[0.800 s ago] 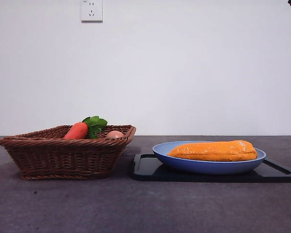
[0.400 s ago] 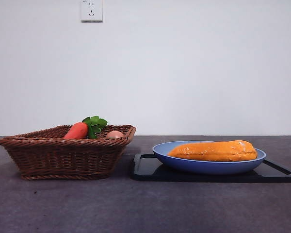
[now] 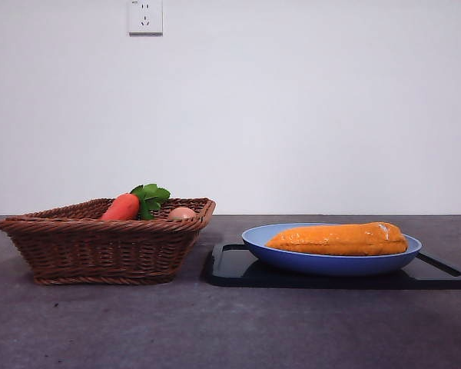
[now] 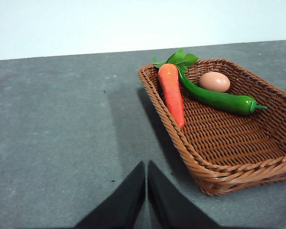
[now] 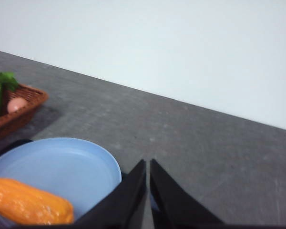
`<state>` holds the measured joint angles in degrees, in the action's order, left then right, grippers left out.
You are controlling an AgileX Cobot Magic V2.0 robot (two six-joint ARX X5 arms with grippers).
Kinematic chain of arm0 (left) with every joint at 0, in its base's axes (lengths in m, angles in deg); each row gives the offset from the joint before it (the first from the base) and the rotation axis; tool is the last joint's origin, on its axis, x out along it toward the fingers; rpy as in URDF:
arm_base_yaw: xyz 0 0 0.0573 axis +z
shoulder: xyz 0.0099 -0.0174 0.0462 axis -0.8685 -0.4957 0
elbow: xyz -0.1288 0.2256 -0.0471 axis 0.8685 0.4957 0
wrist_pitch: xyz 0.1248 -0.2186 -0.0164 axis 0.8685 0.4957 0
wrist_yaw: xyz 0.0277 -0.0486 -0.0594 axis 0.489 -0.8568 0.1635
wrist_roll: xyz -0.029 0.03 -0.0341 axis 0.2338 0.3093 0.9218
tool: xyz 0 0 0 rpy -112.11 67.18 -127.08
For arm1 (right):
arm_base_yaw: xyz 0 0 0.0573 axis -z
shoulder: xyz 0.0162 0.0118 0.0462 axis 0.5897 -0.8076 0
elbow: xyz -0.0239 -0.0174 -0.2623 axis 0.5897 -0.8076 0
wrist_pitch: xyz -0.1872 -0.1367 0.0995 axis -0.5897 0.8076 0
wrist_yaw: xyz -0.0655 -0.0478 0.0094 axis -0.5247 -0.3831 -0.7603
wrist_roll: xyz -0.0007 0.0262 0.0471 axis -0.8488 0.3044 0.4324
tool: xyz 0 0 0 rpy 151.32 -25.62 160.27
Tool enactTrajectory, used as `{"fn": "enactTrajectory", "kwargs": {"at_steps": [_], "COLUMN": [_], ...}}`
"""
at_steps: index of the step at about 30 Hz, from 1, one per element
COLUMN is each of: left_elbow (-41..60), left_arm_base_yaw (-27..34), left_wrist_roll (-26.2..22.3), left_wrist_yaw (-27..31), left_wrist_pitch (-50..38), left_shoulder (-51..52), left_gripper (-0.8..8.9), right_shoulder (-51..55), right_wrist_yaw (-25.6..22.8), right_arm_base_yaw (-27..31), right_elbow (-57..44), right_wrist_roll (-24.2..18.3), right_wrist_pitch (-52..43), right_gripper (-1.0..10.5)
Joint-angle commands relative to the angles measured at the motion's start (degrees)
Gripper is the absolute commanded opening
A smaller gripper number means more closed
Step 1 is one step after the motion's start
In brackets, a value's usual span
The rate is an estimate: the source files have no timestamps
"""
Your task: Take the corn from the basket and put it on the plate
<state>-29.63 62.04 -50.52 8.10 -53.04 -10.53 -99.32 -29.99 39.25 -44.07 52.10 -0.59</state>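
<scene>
The long orange corn (image 3: 339, 239) lies across the light-blue plate (image 3: 292, 259) on the right; the right wrist view shows one end of the corn (image 5: 28, 205) on the plate (image 5: 62, 164). At the left stands the brown wicker basket (image 3: 100, 250), also seen as the basket (image 4: 238, 143) from the left wrist. My left gripper (image 4: 146, 167) is shut, over bare table beside the basket. My right gripper (image 5: 148, 164) is shut too, clear of the plate, apart from the corn. Neither arm shows in the front view.
The basket holds a red-orange carrot (image 4: 172, 93) with green leaves, a green pepper (image 4: 219, 99) and an egg (image 4: 214, 81). A flat black tray (image 3: 238, 269) lies under the plate. The grey table (image 3: 215, 330) stretches in front.
A black arm tip at the top right corner of the front view has gone out of view. The corn, plate and basket have not moved.
</scene>
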Motion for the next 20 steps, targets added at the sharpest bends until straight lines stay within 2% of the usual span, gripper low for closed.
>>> {"fn": "enactTrajectory", "kwargs": {"at_steps": [1, 5, 14, 20], "left_elbow": [1.0, 1.0, 1.0, 1.0], "left_arm_base_yaw": [0.2, 0.2, 0.2, 0.2], "left_wrist_roll": [0.1, 0.1, 0.1, 0.1], "left_wrist_yaw": [-0.1, -0.1, -0.1, -0.1], "left_wrist_pitch": [1.9, 1.9, 1.9, 1.9], "left_shoulder": [0.1, 0.1, 0.1, 0.1], "left_gripper": [0.08, 0.08, 0.08, 0.08], "right_shoulder": [3.5, 8.2, 14.1, 15.5], "right_wrist_yaw": [-2.6, -5.0, -5.1, -5.3], "right_arm_base_yaw": [0.1, 0.1, 0.2, 0.1], "right_elbow": [-3.0, -7.2, -14.7, -14.8], "right_wrist_roll": [1.6, 2.7, 6.4, 6.8], "right_wrist_pitch": [-1.0, -1.2, -1.2, 4.1], "right_gripper": [0.0, 0.0, 0.0, 0.0]}}
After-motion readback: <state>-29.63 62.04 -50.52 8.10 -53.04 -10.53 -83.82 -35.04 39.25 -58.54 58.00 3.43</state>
